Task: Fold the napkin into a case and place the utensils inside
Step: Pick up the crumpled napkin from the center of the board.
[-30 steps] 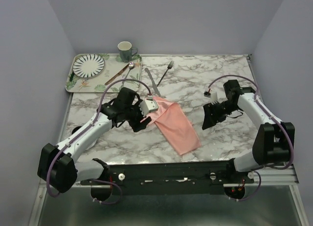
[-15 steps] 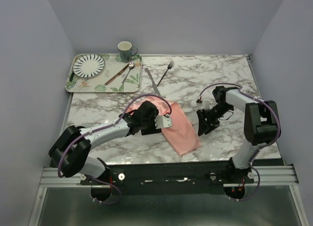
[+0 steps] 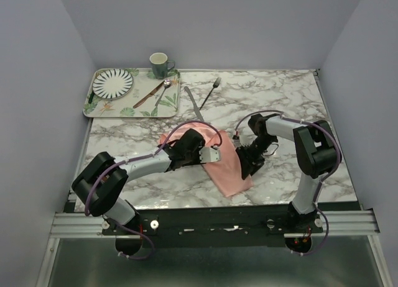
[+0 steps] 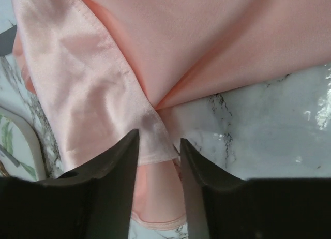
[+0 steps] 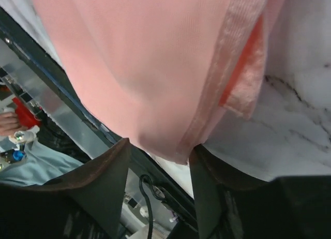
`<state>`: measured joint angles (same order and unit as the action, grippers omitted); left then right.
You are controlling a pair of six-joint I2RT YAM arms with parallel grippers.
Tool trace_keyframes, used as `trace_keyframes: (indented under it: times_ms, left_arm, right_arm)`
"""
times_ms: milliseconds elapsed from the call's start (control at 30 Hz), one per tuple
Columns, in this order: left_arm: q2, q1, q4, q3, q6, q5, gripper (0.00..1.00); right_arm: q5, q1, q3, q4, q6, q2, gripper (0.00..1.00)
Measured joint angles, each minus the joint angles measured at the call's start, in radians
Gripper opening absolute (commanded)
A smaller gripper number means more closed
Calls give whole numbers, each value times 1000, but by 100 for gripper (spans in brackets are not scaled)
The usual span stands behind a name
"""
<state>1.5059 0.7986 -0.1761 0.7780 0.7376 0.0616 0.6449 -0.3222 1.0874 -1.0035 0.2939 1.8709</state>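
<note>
Marble tabletop point(image 3: 298, 100) is seen under both arms. At the left gripper point(image 4: 158, 140), the jaws are held apart, and a hemmed corner of the folded napkin point(image 3: 229, 172) is straddled by them. At the right gripper point(image 5: 158, 146), the jaws are also parted, around the cloth's right edge. Beyond both grippers, the knife point(image 3: 194, 107) and fork point(image 3: 213, 88) are seen lying on the marble.
</note>
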Motion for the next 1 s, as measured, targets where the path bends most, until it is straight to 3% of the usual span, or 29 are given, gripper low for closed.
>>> trace_keyframes:
  times_ms: [67, 133, 233, 267, 367, 433, 533, 567, 667, 1000]
  left_arm:
    - [2, -13, -8, 8, -13, 2, 22]
    - [-5, -35, -11, 21, -35, 0, 8]
    - [-29, -95, -31, 48, -84, -11, 0]
    - [-37, -116, -39, 59, -98, -17, 0]
    - [-57, -191, -59, 109, -153, -54, 0]
    - [-59, -232, -60, 140, -187, -69, 0]
    - [-58, -269, -66, 164, -227, -88, 0]
    - [-56, -277, -69, 168, -238, -96, 0]
    - [-29, -306, -92, 197, -277, -120, 0]
    - [45, -396, -128, 254, -353, -172, 0]
  right_arm:
    - [-19, -13, 12, 4, -16, 14, 29]
    - [-59, -14, 27, 11, -29, 26, 21]
    - [-117, -14, 60, 15, -36, 27, 12]
    - [-134, -14, 74, 16, -40, 27, 6]
    - [-192, -14, 141, 16, -39, 29, 1]
    - [-227, -14, 190, 13, -39, 34, 5]
    - [-264, -14, 264, 15, -32, 52, 35]
    - [-270, -14, 287, 14, -28, 58, 50]
    - [-270, -9, 323, 13, -11, 61, 63]
    - [-215, 89, 160, 4, 19, 36, 63]
